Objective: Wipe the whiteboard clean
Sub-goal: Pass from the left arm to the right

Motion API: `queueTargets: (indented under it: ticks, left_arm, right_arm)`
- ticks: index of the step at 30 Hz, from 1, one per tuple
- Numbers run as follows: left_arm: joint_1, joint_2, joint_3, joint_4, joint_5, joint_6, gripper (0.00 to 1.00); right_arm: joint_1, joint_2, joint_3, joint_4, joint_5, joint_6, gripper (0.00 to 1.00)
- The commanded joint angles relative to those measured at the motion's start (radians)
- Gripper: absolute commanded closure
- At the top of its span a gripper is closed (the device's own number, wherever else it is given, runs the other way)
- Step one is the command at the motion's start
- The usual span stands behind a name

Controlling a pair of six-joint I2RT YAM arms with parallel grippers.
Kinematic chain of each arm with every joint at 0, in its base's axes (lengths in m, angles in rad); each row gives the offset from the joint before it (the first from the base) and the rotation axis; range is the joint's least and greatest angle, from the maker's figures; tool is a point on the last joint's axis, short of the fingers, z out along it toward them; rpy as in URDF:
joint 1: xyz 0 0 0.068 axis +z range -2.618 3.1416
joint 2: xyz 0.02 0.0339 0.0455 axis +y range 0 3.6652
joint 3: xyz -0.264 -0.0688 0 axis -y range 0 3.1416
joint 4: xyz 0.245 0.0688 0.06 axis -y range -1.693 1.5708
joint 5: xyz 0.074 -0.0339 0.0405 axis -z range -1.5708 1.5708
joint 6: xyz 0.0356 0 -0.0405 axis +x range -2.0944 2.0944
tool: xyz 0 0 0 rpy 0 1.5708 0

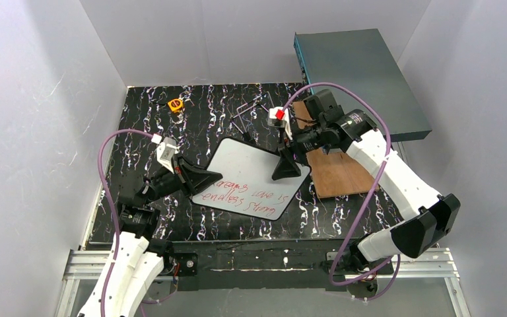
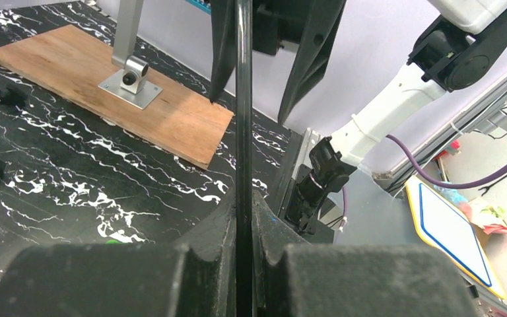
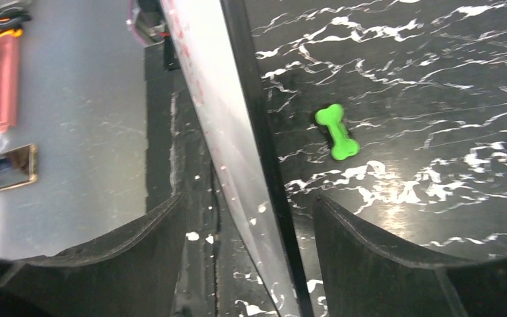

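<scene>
The whiteboard (image 1: pixel 251 168), white with a thin black frame and red handwriting (image 1: pixel 245 193) along its near side, lies tilted over the black marbled table. My left gripper (image 1: pixel 203 179) is shut on its left edge. The left wrist view shows that edge as a thin black strip (image 2: pixel 243 119) pinched between my left gripper's (image 2: pixel 243 228) fingers. My right gripper (image 1: pixel 288 169) stands open astride the board's back edge. In the right wrist view the board (image 3: pixel 228 132) runs between my right gripper's (image 3: pixel 251 221) fingers, with a gap on each side.
A brown wooden board (image 1: pixel 340 172) with a metal bracket (image 2: pixel 131 74) lies right of the whiteboard. A grey-teal box (image 1: pixel 363 72) stands at the back right. A yellow tape measure (image 1: pixel 175 104) and black wire pieces (image 1: pixel 245 117) lie at the back. A green bone-shaped piece (image 3: pixel 337 132) lies on the table.
</scene>
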Motion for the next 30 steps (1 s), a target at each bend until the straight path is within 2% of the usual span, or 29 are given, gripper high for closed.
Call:
queueTargets:
  ticks: [1, 6, 12, 13, 14, 16, 17, 21, 25, 26, 27, 30]
  left_arm:
    - [-0.006, 0.0, 0.006, 0.172, -0.016, -0.056, 1.0]
    - [-0.008, 0.008, 0.002, 0.184, -0.014, -0.067, 1.0]
    - [-0.011, 0.017, -0.002, 0.184, -0.015, -0.066, 1.0]
    - [-0.011, 0.018, -0.001, 0.184, -0.016, -0.065, 1.0]
    - [-0.011, 0.019, -0.002, 0.183, -0.017, -0.064, 1.0]
    - [-0.011, 0.022, 0.0, 0.183, -0.019, -0.061, 1.0]
    - [-0.011, 0.024, 0.001, 0.181, -0.02, -0.06, 1.0]
    - [-0.012, 0.026, 0.0, 0.15, -0.039, -0.039, 1.0]
    - [-0.012, 0.023, -0.005, 0.076, -0.091, -0.002, 1.0]
    - [-0.012, 0.02, -0.003, 0.038, -0.114, 0.011, 0.93]
    - [-0.012, 0.017, -0.004, 0.01, -0.138, 0.03, 0.8]
    - [-0.012, 0.0, 0.001, -0.111, -0.216, 0.077, 0.52]
  right_arm:
    - [0.014, -0.022, -0.054, 0.043, -0.153, 0.025, 0.28]
    - [0.015, -0.024, -0.042, 0.05, -0.189, 0.062, 0.34]
    - [0.016, -0.017, -0.042, 0.066, -0.209, 0.101, 0.53]
    - [0.016, -0.015, -0.043, 0.067, -0.21, 0.105, 0.59]
    - [0.016, -0.013, -0.043, 0.068, -0.212, 0.107, 0.69]
    - [0.016, -0.011, -0.041, 0.066, -0.207, 0.11, 0.96]
    - [0.015, -0.011, -0.041, 0.064, -0.207, 0.111, 0.99]
    - [0.016, -0.024, -0.042, 0.072, -0.193, 0.12, 0.99]
    - [0.014, -0.038, -0.057, 0.12, -0.06, 0.174, 0.99]
    - [0.013, -0.041, -0.063, 0.131, -0.03, 0.183, 0.99]
    - [0.009, -0.043, -0.071, 0.145, -0.005, 0.195, 0.99]
    - [-0.002, -0.054, -0.101, 0.187, 0.063, 0.241, 0.99]
